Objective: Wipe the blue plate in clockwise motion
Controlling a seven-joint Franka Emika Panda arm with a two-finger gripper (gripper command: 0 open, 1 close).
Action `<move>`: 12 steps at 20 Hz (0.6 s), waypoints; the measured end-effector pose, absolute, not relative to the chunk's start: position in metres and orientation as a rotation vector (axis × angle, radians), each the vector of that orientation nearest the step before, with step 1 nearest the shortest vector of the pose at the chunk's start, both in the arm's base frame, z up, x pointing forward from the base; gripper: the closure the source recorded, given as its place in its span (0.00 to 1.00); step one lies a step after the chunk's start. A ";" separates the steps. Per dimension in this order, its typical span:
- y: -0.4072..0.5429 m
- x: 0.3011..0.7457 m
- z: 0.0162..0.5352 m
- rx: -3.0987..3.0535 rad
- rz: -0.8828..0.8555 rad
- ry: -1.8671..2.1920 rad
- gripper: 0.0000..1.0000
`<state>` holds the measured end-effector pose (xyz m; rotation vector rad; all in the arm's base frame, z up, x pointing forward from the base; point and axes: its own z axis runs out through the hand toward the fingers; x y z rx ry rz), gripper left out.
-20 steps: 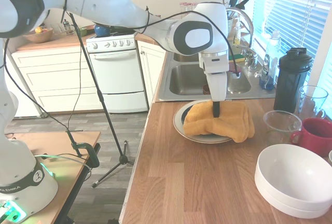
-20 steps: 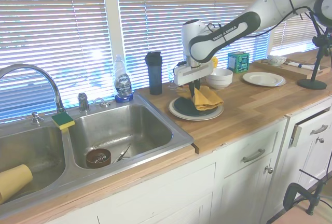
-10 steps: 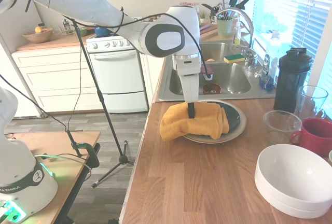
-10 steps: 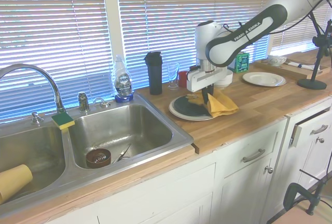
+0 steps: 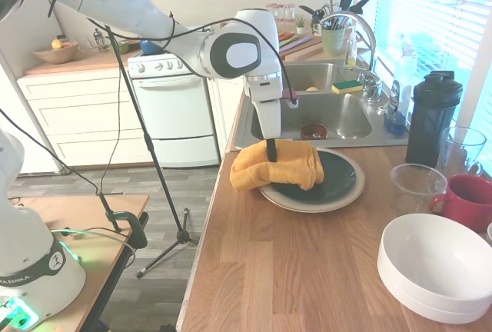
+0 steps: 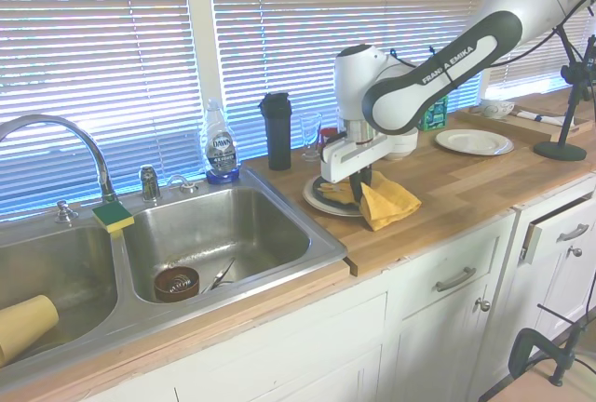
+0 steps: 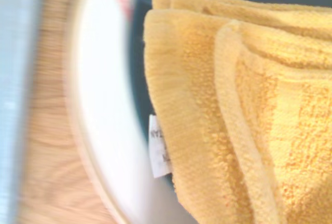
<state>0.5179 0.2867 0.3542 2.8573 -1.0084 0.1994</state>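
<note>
In the first exterior view, going left to right, the hand (image 5: 270, 150) comes first: its fingers are pinched on a folded yellow towel (image 5: 278, 165), pressing it down at the tabletop's edge beside the sink (image 5: 323, 113). Over the last second the hand has dragged the towel from the window side of the blue plate (image 5: 327, 176), across the side nearer the tabletop's open middle, and round to this front-side rim, so half the cloth now hangs off the plate toward the tabletop's front edge. Most of the dark glaze is uncovered. The blue plate sits on a larger cream plate (image 5: 347, 197), just beside the sink and midway along the tabletop. That sweep reads as a clockwise arc, so I judge the wipe well under way, with the window-side return left to close the circle. Further right stand a clear glass (image 5: 417, 187), a white bowl (image 5: 437, 268), a red mug (image 5: 467, 200) and a black shaker bottle (image 5: 430, 117), all well apart from the towel.
</note>
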 end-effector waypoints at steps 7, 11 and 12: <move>0.312 0.549 0.355 2.871 0.195 -1.023 1.00; 0.304 0.584 0.354 2.845 0.204 -1.096 1.00; 0.298 0.593 0.354 2.835 0.208 -1.116 1.00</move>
